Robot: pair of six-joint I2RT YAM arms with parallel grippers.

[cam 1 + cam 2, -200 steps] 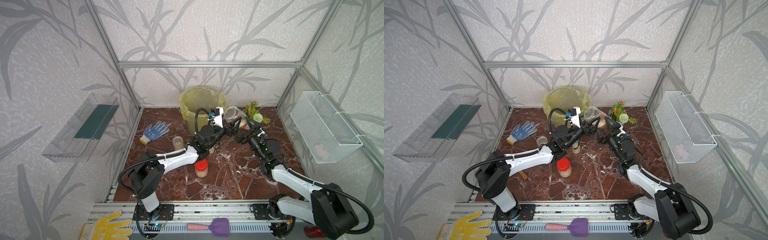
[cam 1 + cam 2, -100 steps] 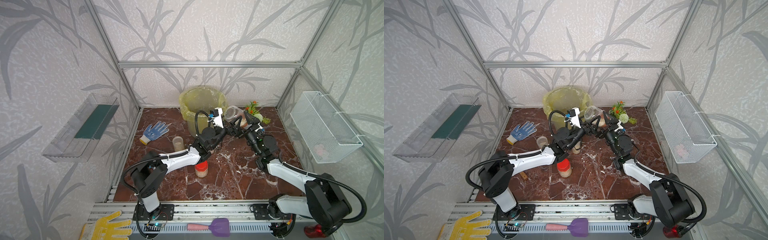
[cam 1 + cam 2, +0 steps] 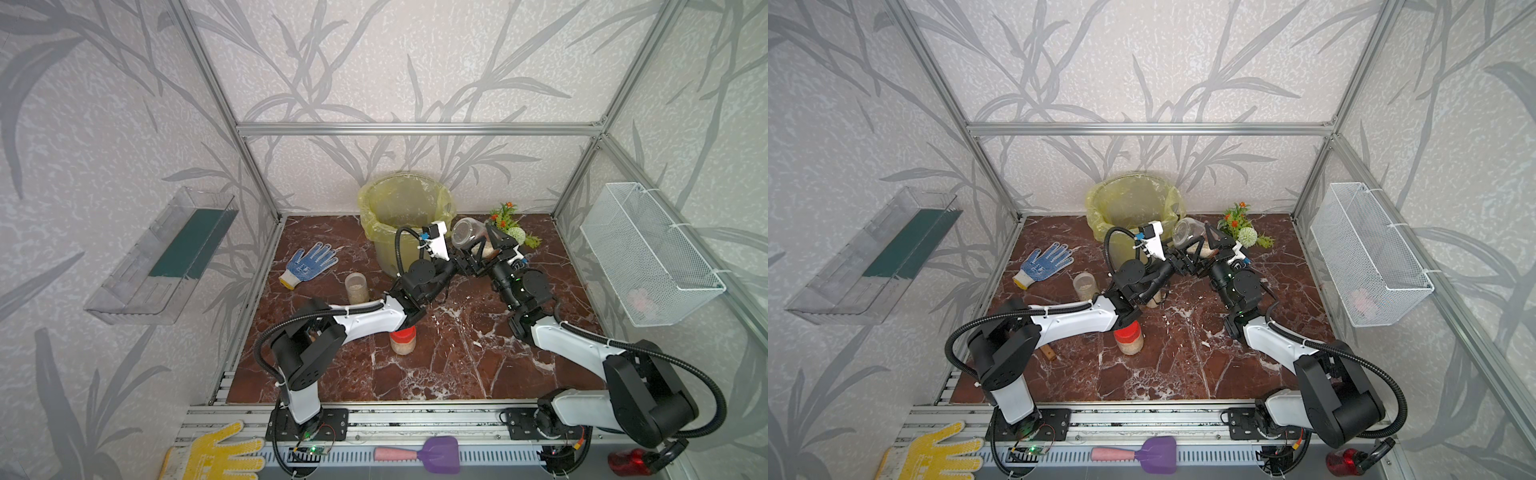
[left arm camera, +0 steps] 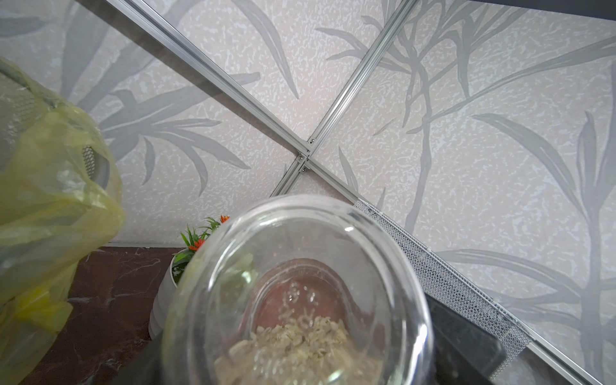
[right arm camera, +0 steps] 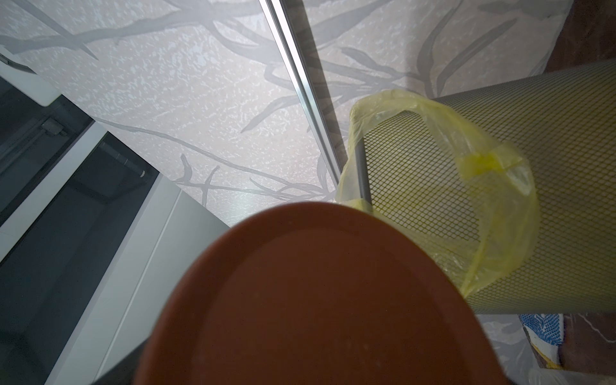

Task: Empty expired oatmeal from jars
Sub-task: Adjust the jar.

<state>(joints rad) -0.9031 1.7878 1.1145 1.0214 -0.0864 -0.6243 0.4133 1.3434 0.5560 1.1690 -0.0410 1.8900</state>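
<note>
Has the right pincer (image 3: 490, 248) up off the red-brown marble table (image 3: 457, 357) and set at the lid end of the wide clear cylindrical jar (image 3: 467, 233), jaws spread wide on either side of the round brown lid (image 5: 316, 300); cannot tell whether the pads press on it yet. Keeps the left pincer (image 3: 464, 255) clamped on the jar's body as before, holding it raised and tilted, base uppermost, just beside the tall mesh bin lined with a yellow plastic bag (image 3: 374, 220) and near the white flower pot (image 4: 161, 300). Points, by judgement, to the unscrewing step about to begin: lid on, pale flaky oatmeal (image 4: 300, 343) inside, nothing tipped from this jar (two arms needed, one to hold, one to twist). Shows only in the left wrist view, through the clear base, the oatmeal heaped against the jar wall; shows only in the right wrist view the lid's flat face, close up, with the bin behind. Gives only in the top views the other jars standing on the table: a red-lidded jar (image 3: 402, 338), a slim clear jar (image 3: 356, 287), and, in a top view, a further jar (image 3: 1153, 298) tucked under the left arm.
</note>
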